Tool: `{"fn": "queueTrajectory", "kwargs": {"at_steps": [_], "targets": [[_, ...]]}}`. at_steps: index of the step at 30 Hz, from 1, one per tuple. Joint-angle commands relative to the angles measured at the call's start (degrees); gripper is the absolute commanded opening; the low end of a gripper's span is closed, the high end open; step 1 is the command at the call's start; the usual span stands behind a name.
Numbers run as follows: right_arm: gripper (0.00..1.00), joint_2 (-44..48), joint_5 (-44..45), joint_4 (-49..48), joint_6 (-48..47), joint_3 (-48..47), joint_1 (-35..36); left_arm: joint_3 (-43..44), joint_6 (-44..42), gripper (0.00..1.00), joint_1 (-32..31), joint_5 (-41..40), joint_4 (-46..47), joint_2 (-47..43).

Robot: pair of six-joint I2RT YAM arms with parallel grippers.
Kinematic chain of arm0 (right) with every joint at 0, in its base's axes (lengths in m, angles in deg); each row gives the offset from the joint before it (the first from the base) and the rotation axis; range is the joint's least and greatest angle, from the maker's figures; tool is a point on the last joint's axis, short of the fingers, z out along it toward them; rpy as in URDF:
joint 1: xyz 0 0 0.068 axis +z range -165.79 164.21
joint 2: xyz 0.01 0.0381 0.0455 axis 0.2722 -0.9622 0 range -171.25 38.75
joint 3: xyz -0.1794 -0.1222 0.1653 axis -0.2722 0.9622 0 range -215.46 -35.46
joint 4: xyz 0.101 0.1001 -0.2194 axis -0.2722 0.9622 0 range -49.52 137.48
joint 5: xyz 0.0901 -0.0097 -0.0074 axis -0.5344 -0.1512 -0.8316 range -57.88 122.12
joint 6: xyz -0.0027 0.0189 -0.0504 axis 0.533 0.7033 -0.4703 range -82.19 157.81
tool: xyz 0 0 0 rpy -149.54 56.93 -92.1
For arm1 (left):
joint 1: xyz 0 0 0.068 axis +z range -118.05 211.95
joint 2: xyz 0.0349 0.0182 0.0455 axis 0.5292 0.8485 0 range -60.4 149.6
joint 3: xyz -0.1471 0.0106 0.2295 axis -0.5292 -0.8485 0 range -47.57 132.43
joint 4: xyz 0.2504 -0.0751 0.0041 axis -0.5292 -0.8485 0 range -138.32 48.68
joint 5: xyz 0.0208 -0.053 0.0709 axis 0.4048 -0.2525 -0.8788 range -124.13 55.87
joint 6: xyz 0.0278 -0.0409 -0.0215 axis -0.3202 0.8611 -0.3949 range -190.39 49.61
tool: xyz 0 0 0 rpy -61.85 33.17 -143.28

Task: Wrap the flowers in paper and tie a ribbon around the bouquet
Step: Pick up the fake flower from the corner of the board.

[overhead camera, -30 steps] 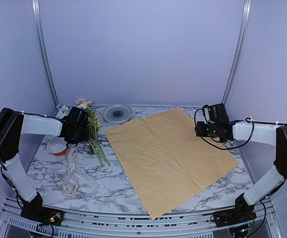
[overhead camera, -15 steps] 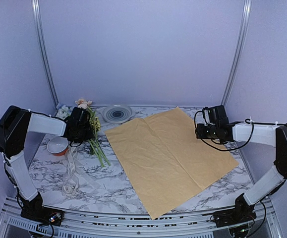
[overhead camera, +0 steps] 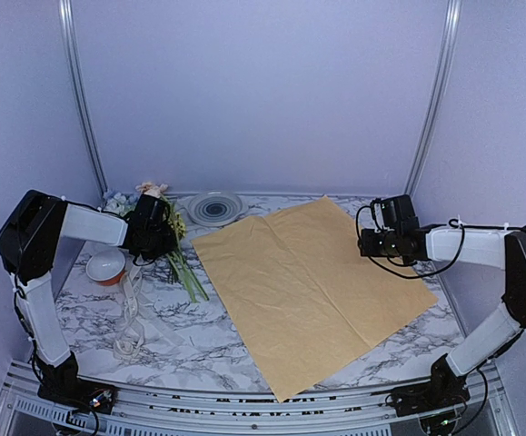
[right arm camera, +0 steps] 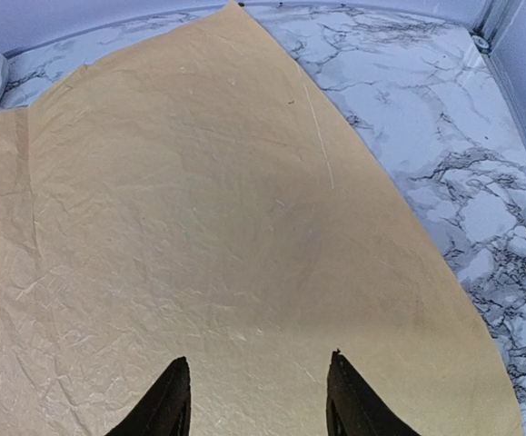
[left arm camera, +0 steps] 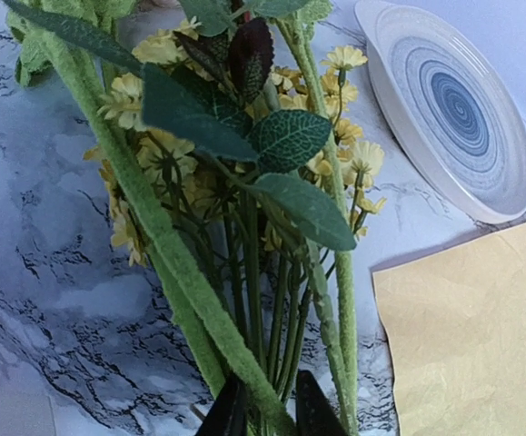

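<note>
One paper (overhead camera: 308,291) corner at table (overhead camera: 172,354) edge

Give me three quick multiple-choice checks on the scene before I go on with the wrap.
1. Where are the flowers relative to the paper?
A. on top of it
B. beside it, on the left arm's side
C. beyond its right edge

2. What colour are the rings on the plate?
A. red
B. green
C. blue

3. How is the right gripper?
A. open above the paper, holding nothing
B. shut on the paper
C. shut on a stem

Answers: 1 B, the flowers lie on bare marble, clear of the paper. 2 C, blue rings on white. 3 A, its fingers stand apart with only paper visible between them.
</note>
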State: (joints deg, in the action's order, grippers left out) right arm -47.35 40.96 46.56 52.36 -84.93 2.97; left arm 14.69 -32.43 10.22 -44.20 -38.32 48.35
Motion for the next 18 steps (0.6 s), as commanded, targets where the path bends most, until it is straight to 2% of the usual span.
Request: {"fn": "queueTrajectory", "kwargs": {"at_steps": [1, 4, 10, 14, 18], "targets": [[0.49, 1.7, -0.2, 0.2, -1.0, 0.1, 0.5, 0.5, -0.1, 0.1, 0.6, 0.4, 0.2, 0.8], [0.49, 1.9, -0.4, 0.3, -0.9, 0.1, 0.5, -0.6, 0.5, 0.0, 1.5, 1.6, 0.4, 0.7], [0.49, 3.2, 0.1, 0.6, -1.2, 0.3, 0.5, -5.4, -0.2, 0.0, 2.2, 0.9, 1.8, -4.8], [0.5, 3.5, 0.2, 0.8, -1.2, 0.1, 0.6, -9.4, -0.6, 0.0, 2.2, 2.3, 6.2, -10.6], [0.5, 4.1, -0.9, 1.0, -0.8, -0.1, 0.5, -13.0, -2.1, 0.0, 2.2, -0.7, 8.6, -17.1]]}}
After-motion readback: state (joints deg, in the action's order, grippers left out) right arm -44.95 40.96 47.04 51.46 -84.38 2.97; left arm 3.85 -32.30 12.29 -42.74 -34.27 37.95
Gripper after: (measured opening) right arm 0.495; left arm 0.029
